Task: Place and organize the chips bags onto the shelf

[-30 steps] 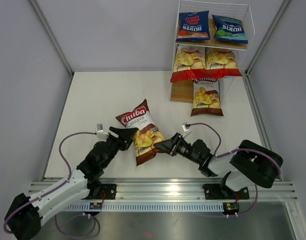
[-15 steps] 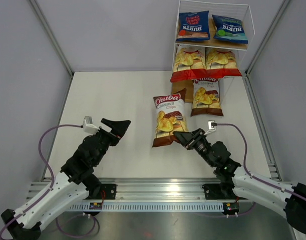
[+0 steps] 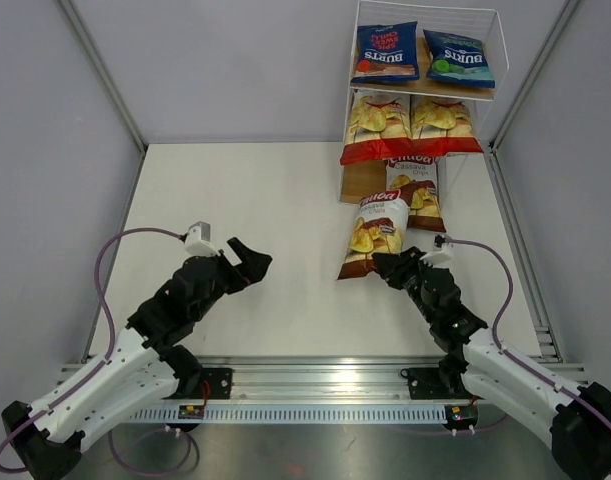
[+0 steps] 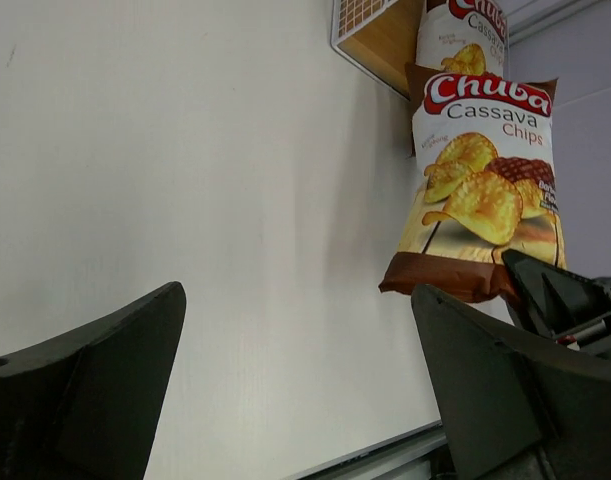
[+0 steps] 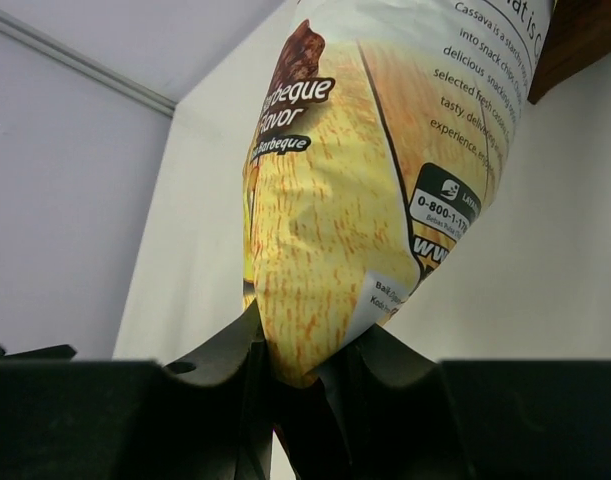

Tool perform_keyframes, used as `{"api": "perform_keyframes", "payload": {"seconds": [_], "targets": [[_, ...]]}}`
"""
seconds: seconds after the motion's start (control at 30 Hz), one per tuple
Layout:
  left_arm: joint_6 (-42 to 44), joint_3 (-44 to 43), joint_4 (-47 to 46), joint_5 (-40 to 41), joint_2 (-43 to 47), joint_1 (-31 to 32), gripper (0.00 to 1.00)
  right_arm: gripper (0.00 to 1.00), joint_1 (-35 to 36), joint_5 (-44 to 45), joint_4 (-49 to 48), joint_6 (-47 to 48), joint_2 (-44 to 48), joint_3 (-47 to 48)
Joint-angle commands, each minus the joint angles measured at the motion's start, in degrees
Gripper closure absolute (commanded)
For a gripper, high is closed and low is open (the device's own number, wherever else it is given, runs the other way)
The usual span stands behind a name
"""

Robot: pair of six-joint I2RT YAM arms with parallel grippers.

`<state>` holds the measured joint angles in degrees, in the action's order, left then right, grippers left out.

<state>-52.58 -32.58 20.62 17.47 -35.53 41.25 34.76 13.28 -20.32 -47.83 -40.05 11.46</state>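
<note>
Right claw clamped on bottom edge of brown Chuba bag ahead, left claw apart

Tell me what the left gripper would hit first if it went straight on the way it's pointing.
Probably the bare table: the open left gripper tilts down at it. The brown Chuba bag in the right gripper sits right of that line, though depth is unclear.

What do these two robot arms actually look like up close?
Both the left arm and right arm have smooth white shells near their bases and chunky black joints further out. Each ends in black, wedge-shaped fingers. A thin purple cable loops along each arm to a small white box at the wrist.
</note>
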Motion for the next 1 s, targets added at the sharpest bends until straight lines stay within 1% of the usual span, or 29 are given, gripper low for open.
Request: {"api": "perform_keyframes", "payload": {"seconds": [0.0, 0.07, 0.27, 0.3, 0.33, 0.43, 0.53, 0.57, 0.6, 0.63, 0.77, 0.8, 0.83, 0.87, 0.97], "targets": [[4.76, -1.17, -1.72, -3.67, 0.11, -0.21, 0.01, 0.85, -3.11, -2.02, -8.5, 5.03, -3.27, 4.53], [5.81, -0.47, -1.72, -4.2, 0.72, -0.21, 0.01, 0.86, -5.93, -5.71, -10.61, 6.08, -5.98, 5.67], [8.01, 0.58, 0.03, -5.52, 3.27, -0.3, 0.01, 0.86, -10.76, -14.76, -15.45, 7.93, -14.69, 9.98], [8.36, 0.76, 0.38, -5.87, 3.62, -0.38, 0.01, 0.86, -11.55, -17.64, -16.41, 8.11, -16.01, 10.59], [8.89, 0.85, 0.38, -6.13, 4.15, -0.39, 0.01, 0.86, -12.34, -18.98, -16.86, 8.19, -18.72, 12.08], [9.51, 1.11, 1.35, -6.75, 5.38, -0.39, 0.01, 0.86, -14.46, -20.22, -20.28, 7.76, -22.43, 13.32], [10.3, 0.24, 2.32, -7.8, 6.08, -0.39, 0.01, 0.87, -16.3, -18.99, -22.21, 8.81, -26.38, 14.64], [10.48, -0.2, 2.84, -8.07, 6.35, -0.39, 0.01, 0.87, -17.26, -19.69, -23.27, 8.11, -28.74, 14.99], [10.83, -0.64, 3.63, -8.24, 6.44, -0.39, 0.01, 0.88, -18.23, -22.74, -25.71, 7.67, -29.98, 15.51], [11.44, -1.25, 3.81, -8.51, 6.52, -0.47, 0.01, 0.88, -20.24, -24.42, -27.13, 7.23, -32.61, 16.82], [12.23, -1.61, 4.69, -9.12, 7.31, -0.47, 0.01, 0.89, -24.56, -31.98, -33.45, 5.3, -39.21, 20.26], [12.41, -1.44, 4.6, -9.47, 7.49, -0.47, 0.01, 0.89, -25.35, -35.74, -35.21, 4.95, -40.53, 20.79], [12.67, -1.17, 4.52, -9.56, 7.58, -0.47, 0.01, 0.87, -25.97, -37.08, -36.71, 4.68, -42.89, 21.66], [12.67, -0.65, 4.51, -9.74, 7.67, -0.47, 0.01, 0.88, -27.28, -37.88, -38.64, 3.03, -43.96, 21.93], [13.03, 0.14, 4.16, -9.92, 7.58, -0.47, 0.01, 0.89, -28.34, -40.17, -40.85, 1.87, -48.0, 23.51]]}}
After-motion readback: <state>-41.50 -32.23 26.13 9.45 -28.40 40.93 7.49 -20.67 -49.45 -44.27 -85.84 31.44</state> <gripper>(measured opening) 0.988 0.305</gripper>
